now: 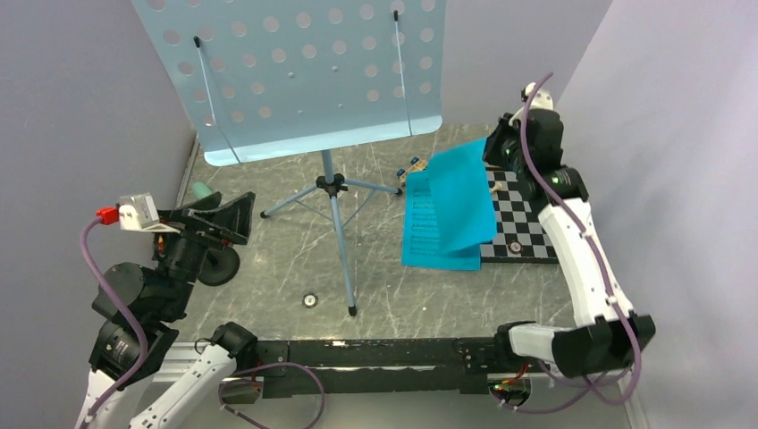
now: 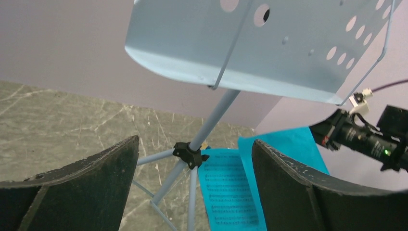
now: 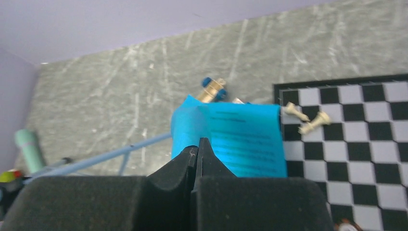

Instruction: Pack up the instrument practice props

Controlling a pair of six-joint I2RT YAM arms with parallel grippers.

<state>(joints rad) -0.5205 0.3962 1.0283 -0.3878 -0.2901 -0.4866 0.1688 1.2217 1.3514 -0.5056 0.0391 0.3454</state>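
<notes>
One turquoise music sheet point(image 1: 460, 197) hangs pinched in the right jaws at three o'clock, seemingly held up for packing; the left jaws gape empty at nine.

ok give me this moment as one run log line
left gripper: open, empty | right gripper: shut on music sheet, held up | second sheet: lying flat | music stand: upright

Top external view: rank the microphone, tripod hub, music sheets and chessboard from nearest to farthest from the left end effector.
From the left end effector:
1. Microphone, just beyond it by the left wall.
2. Tripod hub, centre.
3. Music sheets, right of centre.
4. Chessboard, far right.
</notes>
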